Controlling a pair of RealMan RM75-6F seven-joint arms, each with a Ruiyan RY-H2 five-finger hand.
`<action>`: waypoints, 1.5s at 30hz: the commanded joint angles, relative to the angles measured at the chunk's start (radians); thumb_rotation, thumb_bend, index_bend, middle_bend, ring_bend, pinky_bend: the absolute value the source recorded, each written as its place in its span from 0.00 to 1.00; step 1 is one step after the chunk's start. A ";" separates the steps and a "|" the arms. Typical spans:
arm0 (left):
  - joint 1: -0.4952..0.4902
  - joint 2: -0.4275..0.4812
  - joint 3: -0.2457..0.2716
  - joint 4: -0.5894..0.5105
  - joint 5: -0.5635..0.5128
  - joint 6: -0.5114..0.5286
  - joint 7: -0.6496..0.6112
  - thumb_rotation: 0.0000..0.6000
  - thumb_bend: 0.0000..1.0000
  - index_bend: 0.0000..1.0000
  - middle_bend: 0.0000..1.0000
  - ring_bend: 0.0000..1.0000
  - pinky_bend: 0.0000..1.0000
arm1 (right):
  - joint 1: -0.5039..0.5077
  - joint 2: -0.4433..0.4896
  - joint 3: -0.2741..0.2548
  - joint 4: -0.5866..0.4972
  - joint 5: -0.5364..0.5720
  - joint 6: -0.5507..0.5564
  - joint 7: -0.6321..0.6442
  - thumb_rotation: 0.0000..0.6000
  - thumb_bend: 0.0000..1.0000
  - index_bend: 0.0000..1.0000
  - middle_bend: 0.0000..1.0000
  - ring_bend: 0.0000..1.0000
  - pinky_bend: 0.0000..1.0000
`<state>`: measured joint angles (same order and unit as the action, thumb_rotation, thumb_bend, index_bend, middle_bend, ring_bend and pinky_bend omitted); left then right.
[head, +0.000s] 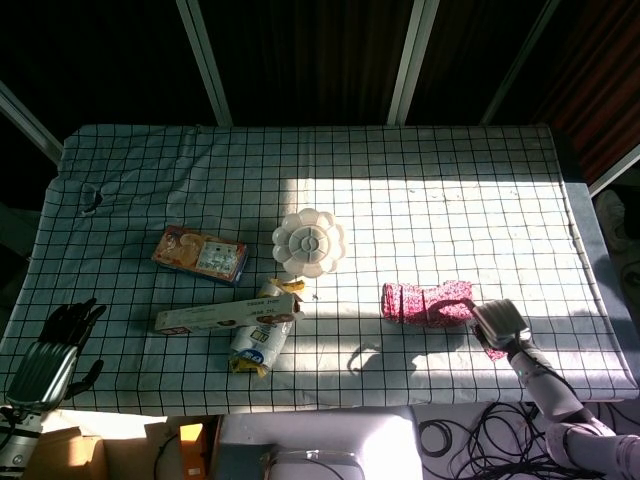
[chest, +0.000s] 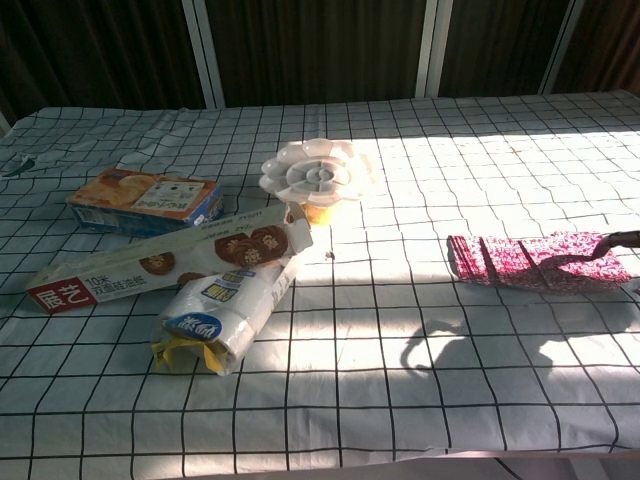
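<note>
Black fingers of my left hand (head: 50, 350) lie spread at the near left table edge, holding nothing. At the near right, my right hand (head: 497, 322) touches the right end of the pink patterned packet (head: 425, 303), whose edge there is lifted; whether the fingers pinch it I cannot tell. Further left lie the white wrapped roll (chest: 225, 308), the long biscuit box (chest: 165, 265) and, beyond, the white flower-shaped dish (chest: 310, 172) and orange box (chest: 145, 198).
</note>
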<state>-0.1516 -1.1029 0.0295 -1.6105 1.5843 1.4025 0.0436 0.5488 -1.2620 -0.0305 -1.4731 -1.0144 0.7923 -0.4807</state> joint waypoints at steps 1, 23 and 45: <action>-0.001 -0.001 -0.001 0.000 -0.004 -0.003 0.003 1.00 0.39 0.00 0.00 0.00 0.02 | 0.011 -0.009 0.007 0.034 0.032 -0.015 0.001 1.00 0.63 0.19 0.98 1.00 1.00; -0.017 -0.012 -0.015 -0.005 -0.034 -0.030 0.024 1.00 0.39 0.00 0.00 0.00 0.02 | -0.032 0.020 0.034 0.164 -0.006 0.063 0.148 1.00 0.63 0.16 0.98 0.99 1.00; 0.004 -0.023 0.008 0.018 0.076 0.066 -0.016 1.00 0.38 0.00 0.00 0.00 0.01 | -0.487 0.107 -0.097 -0.040 -0.652 0.921 0.332 1.00 0.31 0.00 0.04 0.00 0.16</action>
<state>-0.1491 -1.1240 0.0356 -1.5974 1.6566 1.4648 0.0314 0.0675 -1.1388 -0.1216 -1.5337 -1.6657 1.7323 -0.1638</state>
